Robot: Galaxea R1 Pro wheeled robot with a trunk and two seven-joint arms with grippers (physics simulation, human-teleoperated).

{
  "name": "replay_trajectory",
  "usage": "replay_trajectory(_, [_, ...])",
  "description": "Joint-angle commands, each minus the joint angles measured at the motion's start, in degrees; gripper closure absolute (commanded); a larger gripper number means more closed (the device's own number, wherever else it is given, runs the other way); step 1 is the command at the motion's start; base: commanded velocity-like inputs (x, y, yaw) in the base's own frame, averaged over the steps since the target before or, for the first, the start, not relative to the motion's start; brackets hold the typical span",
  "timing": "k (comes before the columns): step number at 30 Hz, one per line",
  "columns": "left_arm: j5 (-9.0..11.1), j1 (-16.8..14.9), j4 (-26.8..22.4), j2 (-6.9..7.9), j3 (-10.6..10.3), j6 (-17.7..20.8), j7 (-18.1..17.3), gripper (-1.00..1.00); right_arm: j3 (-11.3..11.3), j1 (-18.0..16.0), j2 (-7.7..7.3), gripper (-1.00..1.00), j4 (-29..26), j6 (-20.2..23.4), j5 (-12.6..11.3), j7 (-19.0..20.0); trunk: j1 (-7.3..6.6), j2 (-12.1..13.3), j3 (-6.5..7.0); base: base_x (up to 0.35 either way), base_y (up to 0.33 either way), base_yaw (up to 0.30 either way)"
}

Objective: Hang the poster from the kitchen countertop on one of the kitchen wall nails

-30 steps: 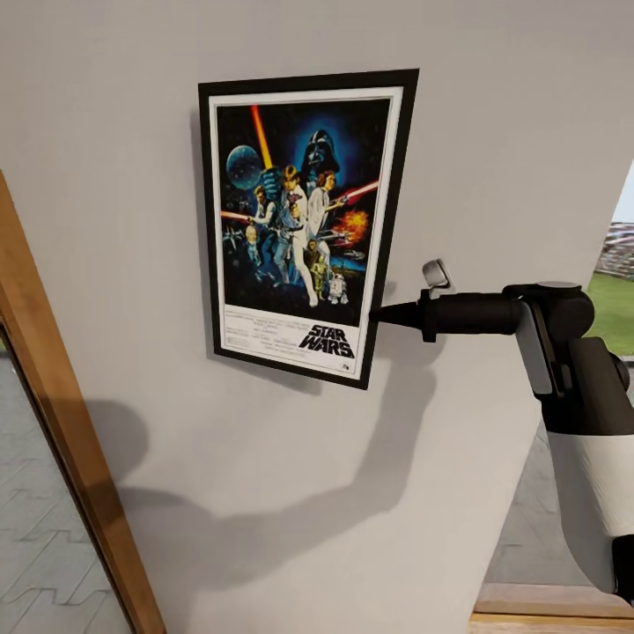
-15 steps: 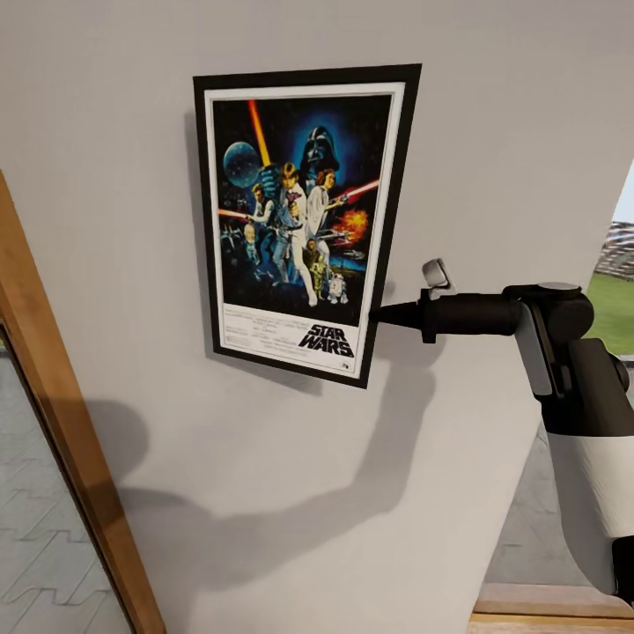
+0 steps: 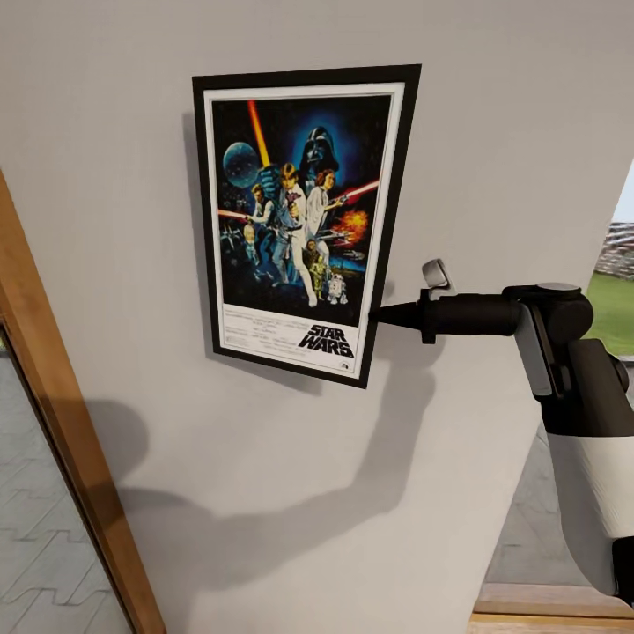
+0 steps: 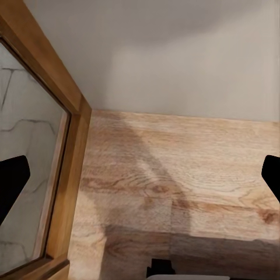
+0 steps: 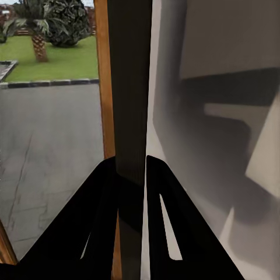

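"STAR WARS" in black on the white bottom border of the poster [image 3: 299, 220].

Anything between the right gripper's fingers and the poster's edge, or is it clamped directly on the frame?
Nothing lies between: in the right wrist view the right gripper has both fingers closed straight on the poster edge. The head view shows the same contact at its lower right side.

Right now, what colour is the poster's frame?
Black, with a white border inside; the poster shows best in the head view.
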Motion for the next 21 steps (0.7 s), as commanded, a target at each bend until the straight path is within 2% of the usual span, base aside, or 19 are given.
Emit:
replay_trajectory(1, [0.0, 0.0, 0.0, -0.01, 0.0, -0.1, 0.0, -1.00, 0.1, 0.0, -0.04, 1.00, 0.0, 0.5, -0.3, 0.0, 0.02, 0.0, -0.01, 0.000, 0.000, 0.000])
replay_trajectory(8, [0.0, 0.0, 0.0, -0.01, 0.1, -0.1, 0.0, -1.00, 0.1, 1.2, -0.09, 1.00, 0.0, 0.3, -0.3, 0.5, 0.02, 0.0, -0.01, 0.000, 0.000, 0.000])
replay_trajectory(21, [0.0, 0.0, 0.0, -0.01, 0.0, -0.1, 0.0, -1.00, 0.1, 2.2, -0.09, 1.00, 0.0, -2.4, -0.3, 1.2, 0.02, 0.0, -0.01, 0.000, 0.000, 0.000])
